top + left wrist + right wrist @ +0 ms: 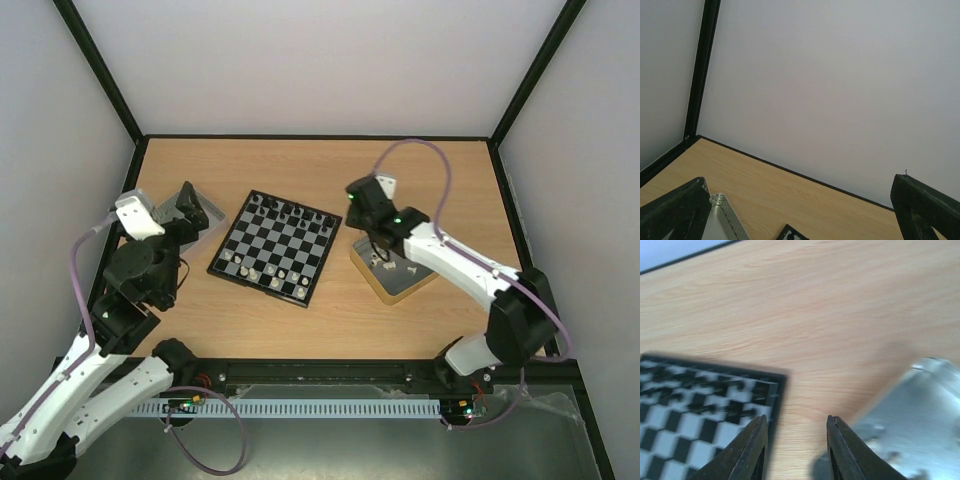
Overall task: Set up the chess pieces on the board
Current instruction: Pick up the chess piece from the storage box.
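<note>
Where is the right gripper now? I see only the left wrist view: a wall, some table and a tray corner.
Observer: The right gripper hangs above the table between the board and the right tray.
Operator: Does it hold a piece?
Observer: No, its fingers stand apart with nothing between them.
Operator: Is the board fully set?
Observer: No, some light pieces lie in that tray.

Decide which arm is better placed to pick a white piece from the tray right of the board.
Right: the right tool hangs open at the edge of that tray; the left tool is across the board.
</note>
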Action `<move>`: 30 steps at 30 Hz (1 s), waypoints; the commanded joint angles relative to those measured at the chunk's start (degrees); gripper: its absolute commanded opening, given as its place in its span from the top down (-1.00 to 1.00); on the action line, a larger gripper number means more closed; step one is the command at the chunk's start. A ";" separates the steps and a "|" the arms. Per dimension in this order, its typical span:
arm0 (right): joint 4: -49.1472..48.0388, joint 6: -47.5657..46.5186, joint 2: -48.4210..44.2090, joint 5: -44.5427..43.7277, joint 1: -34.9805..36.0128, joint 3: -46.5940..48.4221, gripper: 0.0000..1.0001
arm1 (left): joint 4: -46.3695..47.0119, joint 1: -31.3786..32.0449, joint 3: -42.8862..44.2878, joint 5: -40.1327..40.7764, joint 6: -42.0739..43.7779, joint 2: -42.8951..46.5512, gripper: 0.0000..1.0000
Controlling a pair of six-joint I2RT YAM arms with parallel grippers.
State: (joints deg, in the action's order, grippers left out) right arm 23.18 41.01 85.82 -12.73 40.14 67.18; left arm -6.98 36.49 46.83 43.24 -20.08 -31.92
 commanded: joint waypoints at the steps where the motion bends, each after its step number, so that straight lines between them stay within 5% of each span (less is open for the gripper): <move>1: 2.88 2.83 -6.88 -5.25 -6.56 -8.52 0.35 | 1.65 -0.45 -0.78 -1.08 -0.87 -1.21 -0.99; 14: -3.99 4.47 -4.32 1.22 -21.05 -21.30 0.44 | 2.33 -0.48 -0.65 -1.90 -1.12 -3.37 -0.99; 30: -7.27 0.41 6.09 -0.77 -22.65 -18.94 0.57 | 2.24 -0.63 -0.67 -1.56 -0.40 -3.55 -0.99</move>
State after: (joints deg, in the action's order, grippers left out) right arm 17.21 42.44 90.02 -10.87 17.89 46.54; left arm -6.35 36.29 46.76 40.97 -20.99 -35.31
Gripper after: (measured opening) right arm 0.219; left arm 0.994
